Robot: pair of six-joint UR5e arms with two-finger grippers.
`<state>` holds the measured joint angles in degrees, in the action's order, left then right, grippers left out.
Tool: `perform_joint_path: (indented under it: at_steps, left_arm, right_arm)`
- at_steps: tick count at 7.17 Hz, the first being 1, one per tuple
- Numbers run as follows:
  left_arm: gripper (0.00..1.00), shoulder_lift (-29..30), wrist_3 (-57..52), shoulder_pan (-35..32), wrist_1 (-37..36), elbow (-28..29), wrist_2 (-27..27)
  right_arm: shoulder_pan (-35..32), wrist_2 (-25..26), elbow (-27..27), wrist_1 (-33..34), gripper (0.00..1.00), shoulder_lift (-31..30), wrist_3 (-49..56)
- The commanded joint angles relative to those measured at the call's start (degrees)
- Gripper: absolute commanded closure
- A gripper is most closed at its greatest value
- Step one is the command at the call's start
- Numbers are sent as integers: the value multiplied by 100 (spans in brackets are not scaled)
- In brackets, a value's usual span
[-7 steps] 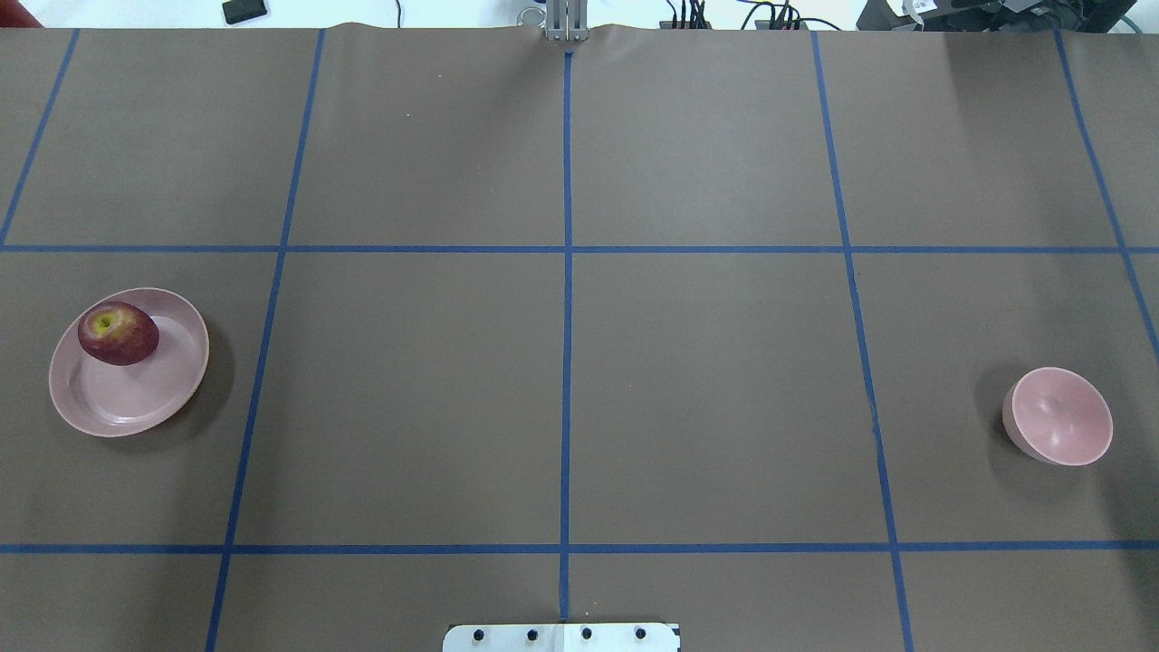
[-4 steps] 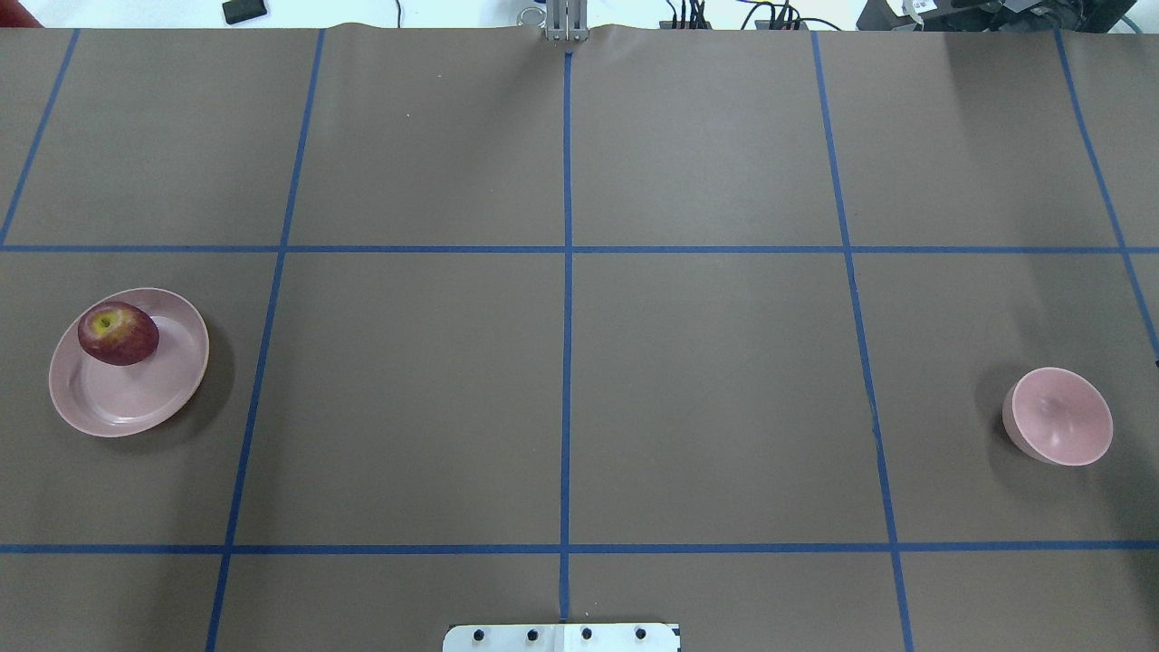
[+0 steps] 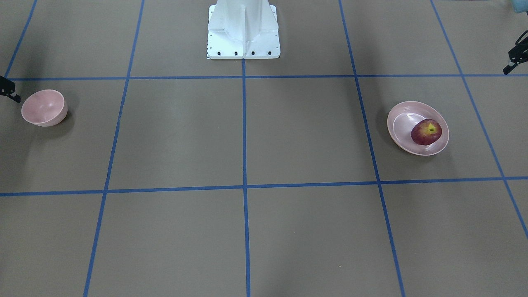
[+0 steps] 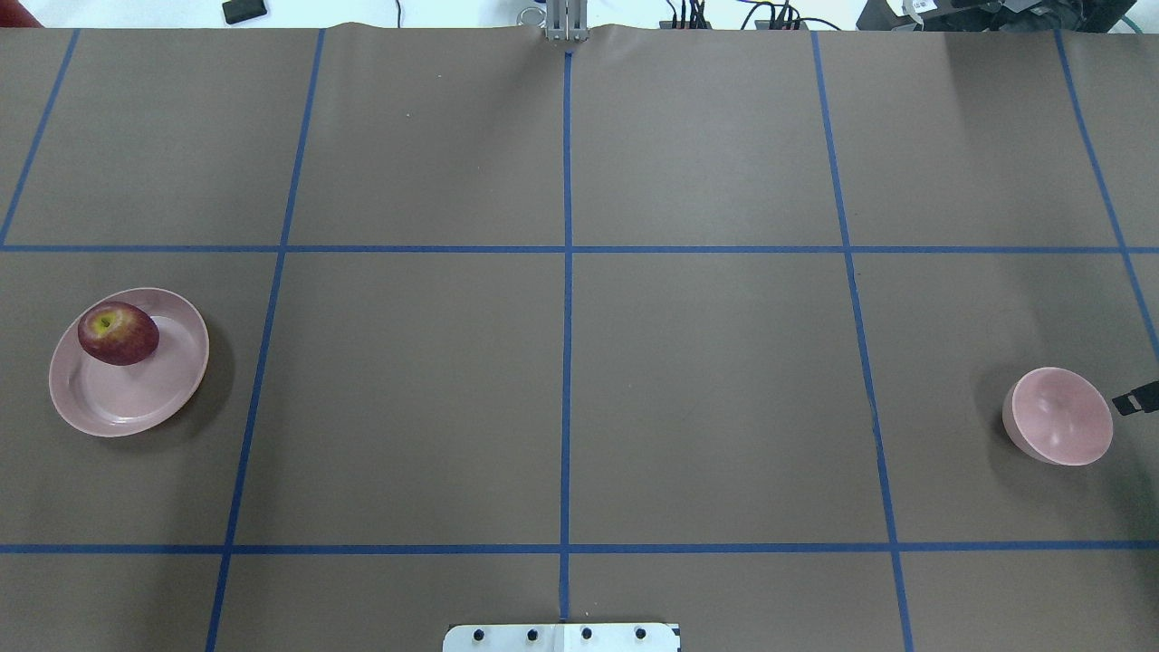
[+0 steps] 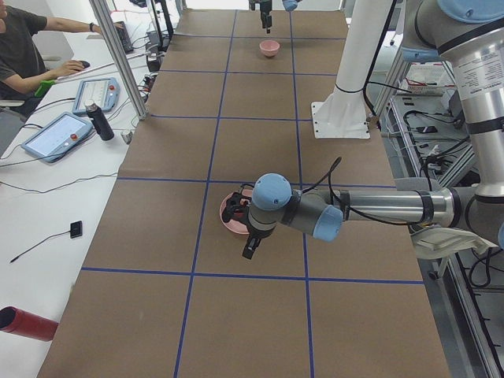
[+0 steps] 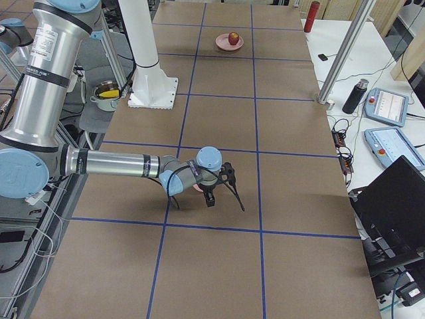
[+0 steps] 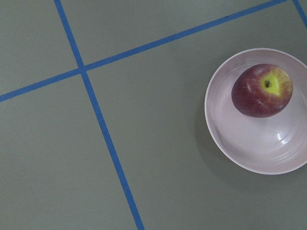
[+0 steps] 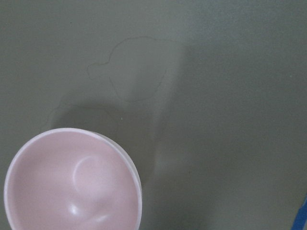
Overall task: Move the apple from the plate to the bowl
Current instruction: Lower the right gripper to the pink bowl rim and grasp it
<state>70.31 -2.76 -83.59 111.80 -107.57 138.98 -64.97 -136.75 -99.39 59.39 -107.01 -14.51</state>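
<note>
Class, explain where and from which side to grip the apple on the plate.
Come straight down and close the jaws across the apple at its widest. It sits round, stem dimple upward, and the raised rim of the plate would hinder a low sideways approach.

A dark red apple (image 3: 426, 131) sits on a pink plate (image 3: 401, 123), off to one side of it, with its yellow spot facing up. The pink bowl (image 3: 44, 108) is far away, at the other end of the brown table (image 3: 177, 136). Blue tape lines (image 3: 244, 132) cross the table. A white robot stand (image 3: 243, 31) is at the top. A bit of the right gripper (image 3: 9, 90) pokes in just beside the bowl. A bit of the left gripper (image 3: 515, 57) shows near the plate, not touching it.
</note>
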Motion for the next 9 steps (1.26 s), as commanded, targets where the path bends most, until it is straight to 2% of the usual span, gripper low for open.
perform_joint_path:
  at_steps: [1, 6, 8, 9]
  left_arm:
    - [2, 0, 3, 0, 0, -1, -3]
    - [2, 35, 3, 0, 0, -1, -3]
    - [2, 53, 4, 0, 0, -1, -3]
    - [2, 61, 12, 0, 0, -10, -3]
  right_arm:
    - [212, 8, 7, -7, 1, 57, -182]
    - [502, 16, 174, -103, 1, 277, -456]
    - [502, -19, 551, -121, 1, 549, -456]
    - [502, -19, 561, -156, 1, 550, -456]
